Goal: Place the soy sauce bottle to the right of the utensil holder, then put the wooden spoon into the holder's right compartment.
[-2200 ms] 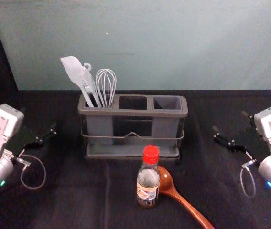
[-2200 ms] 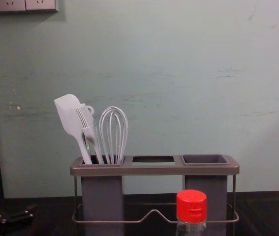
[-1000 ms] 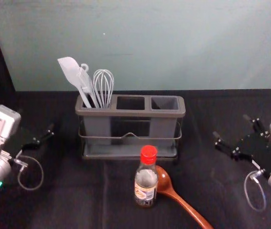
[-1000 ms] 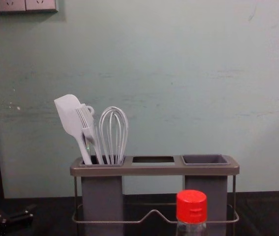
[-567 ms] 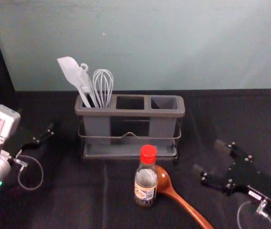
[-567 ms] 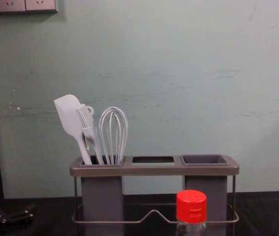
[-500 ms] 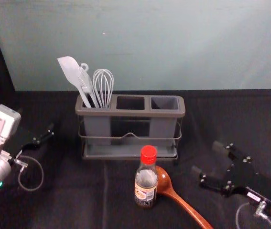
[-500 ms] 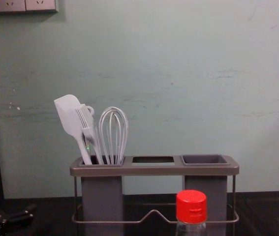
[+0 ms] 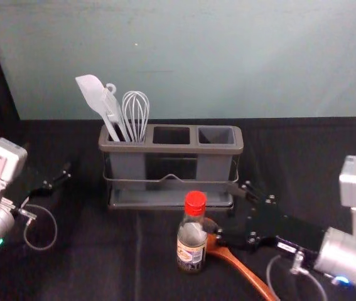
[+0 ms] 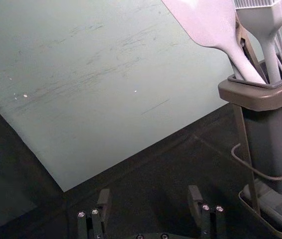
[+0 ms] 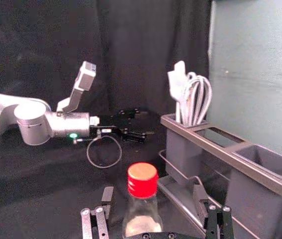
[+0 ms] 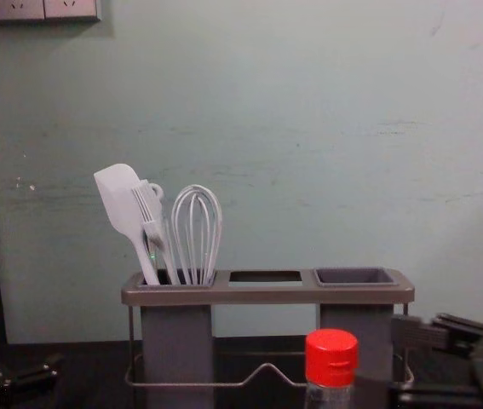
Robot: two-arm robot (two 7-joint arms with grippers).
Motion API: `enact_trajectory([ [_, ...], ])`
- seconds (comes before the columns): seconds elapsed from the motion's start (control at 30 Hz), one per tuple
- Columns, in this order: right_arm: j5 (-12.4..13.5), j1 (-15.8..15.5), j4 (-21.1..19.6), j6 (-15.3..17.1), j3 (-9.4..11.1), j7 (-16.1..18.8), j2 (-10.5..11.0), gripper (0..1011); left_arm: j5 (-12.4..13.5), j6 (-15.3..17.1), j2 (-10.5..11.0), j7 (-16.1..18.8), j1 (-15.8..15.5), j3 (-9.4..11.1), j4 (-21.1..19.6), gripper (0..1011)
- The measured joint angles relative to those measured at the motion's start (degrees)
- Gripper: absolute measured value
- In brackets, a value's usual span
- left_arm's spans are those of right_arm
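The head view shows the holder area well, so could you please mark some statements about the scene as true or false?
1. The soy sauce bottle stands upright in front of the utensil holder. True.
2. The whisk is in the left compartment. True.
3. The wooden spoon is in the holder's right compartment. False: it lies on the dark cloth in front of the holder.
4. The left end effector is open. True.
5. The right end effector is shut on the bottle. False: it is open, close beside the bottle.
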Motion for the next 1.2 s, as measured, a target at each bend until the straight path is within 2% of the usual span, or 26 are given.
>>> enact_trajectory([
  [0.27,-2.03,3.85,1.34,4.4,-2.22,0.88,-2.89,1004,0.0,0.0,0.0,0.0,0.0,0.0,0.0,1011],
  [0.43,-2.5,5.0,1.95,5.43,-2.9,1.03,-3.76,1004,0.0,0.0,0.0,0.0,0.0,0.0,0.0,1011],
  [0.63,-2.77,5.52,2.61,5.48,-3.06,0.76,-4.86,1004,0.0,0.0,0.0,0.0,0.0,0.0,0.0,1011],
  [0.9,-2.77,5.52,2.54,5.48,-3.04,0.76,-4.69,998,0.0,0.0,0.0,0.0,0.0,0.0,0.0,1012],
  [1.2,-2.74,5.5,2.42,5.49,-3.02,0.77,-4.57,781,0.0,0.0,0.0,0.0,0.0,0.0,0.0,1011],
])
